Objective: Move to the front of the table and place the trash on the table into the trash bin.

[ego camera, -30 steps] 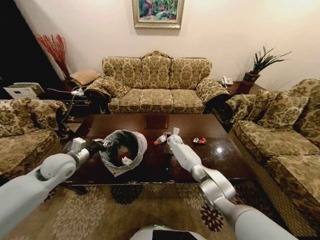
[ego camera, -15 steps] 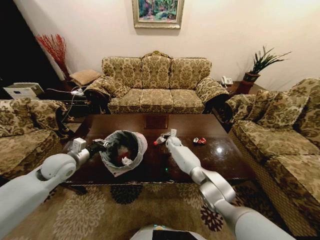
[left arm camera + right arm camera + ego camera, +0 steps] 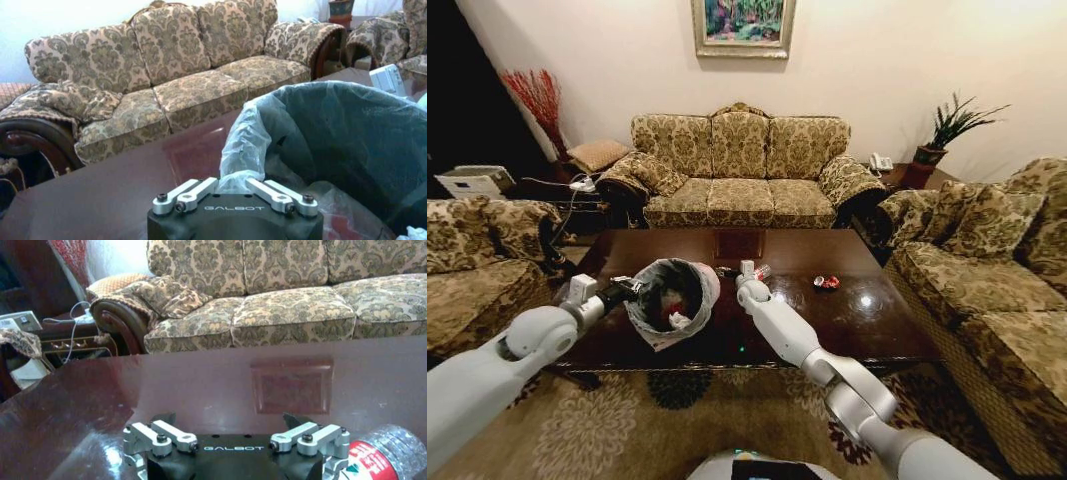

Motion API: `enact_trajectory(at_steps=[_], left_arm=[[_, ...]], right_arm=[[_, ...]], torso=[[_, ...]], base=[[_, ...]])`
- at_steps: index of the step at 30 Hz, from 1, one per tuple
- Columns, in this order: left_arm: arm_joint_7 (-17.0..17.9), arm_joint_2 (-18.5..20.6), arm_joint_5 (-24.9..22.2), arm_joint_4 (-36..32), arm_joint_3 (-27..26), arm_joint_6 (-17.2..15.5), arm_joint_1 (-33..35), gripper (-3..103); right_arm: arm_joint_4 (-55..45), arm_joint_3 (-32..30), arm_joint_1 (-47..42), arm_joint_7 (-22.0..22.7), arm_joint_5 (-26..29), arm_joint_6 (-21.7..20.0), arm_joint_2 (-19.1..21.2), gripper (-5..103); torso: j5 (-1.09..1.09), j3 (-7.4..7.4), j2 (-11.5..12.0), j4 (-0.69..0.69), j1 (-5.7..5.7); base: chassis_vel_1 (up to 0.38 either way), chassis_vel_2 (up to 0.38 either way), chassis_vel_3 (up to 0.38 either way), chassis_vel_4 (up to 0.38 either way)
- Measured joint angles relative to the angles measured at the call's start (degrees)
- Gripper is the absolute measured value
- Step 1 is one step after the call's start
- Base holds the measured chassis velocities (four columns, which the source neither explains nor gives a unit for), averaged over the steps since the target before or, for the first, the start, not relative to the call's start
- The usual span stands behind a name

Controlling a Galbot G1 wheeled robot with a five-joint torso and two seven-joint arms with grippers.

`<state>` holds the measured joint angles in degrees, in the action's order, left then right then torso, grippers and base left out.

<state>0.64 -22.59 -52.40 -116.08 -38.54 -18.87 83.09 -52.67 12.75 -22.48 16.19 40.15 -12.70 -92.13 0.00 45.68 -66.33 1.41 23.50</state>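
On my left, the left gripper is pinched on the liner rim of the trash bin, holding it tilted over the near-left part of the table. Inside I see a white paper wad plus sth reddish. Center: right gripper sits just beside the bin's rim, open and empty, the clear red-labelled bottle just right of its fingers. Further right, a red-black wrapper lies on the tabletop, well apart from the bin.
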Motion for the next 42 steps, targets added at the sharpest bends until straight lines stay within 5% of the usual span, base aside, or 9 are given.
enact_trajectory(at_steps=[4, 9, 17, 30, 42], left_arm=[[-0.1, 0.0, 0.0, 0.0, 0.0, 0.0, 0.1, 1], [-0.2, 0.0, 0.1, 0.0, 0.3, 0.2, 0.0, 1], [-0.1, 0.0, 0.2, -0.3, 0.2, 0.2, 0.3, 1], [-0.1, -0.3, 0.4, -0.1, 1.0, 0.3, -0.1, 1], [-0.3, -0.9, 1.0, 0.2, 1.2, 0.6, -0.3, 1]], right_arm=[[-2.7, 0.6, -1.5, 5.3, 1.0, -0.4, 0.0, 100], [-7.7, 1.4, -3.3, 19.2, 8.7, -2.1, 0.0, 100], [-4.1, -1.3, -3.4, 24.9, 10.6, -0.9, 0.0, 100], [1.6, -5.6, -2.6, 24.2, 11.8, -0.3, 0.0, 100], [6.3, -7.4, -2.4, 17.1, 10.7, -1.4, 0.0, 103]], torso=[[0.01, -0.01, 0.0, 0.01, -0.01], [0.0, 0.02, 0.0, -0.04, 0.08], [-0.01, 0.01, 0.0, 0.0, 0.01], [-0.01, 0.02, 0.0, -0.03, 0.06], [0.0, 0.01, 0.0, 0.0, 0.03]], base=[[-0.137, 0.138, 0.139, -0.116], [-0.161, 0.143, 0.136, -0.157], [-0.045, 0.041, 0.027, -0.044], [0.013, -0.006, -0.003, 0.009], [0.0, 0.0, 0.0, 0.0]])
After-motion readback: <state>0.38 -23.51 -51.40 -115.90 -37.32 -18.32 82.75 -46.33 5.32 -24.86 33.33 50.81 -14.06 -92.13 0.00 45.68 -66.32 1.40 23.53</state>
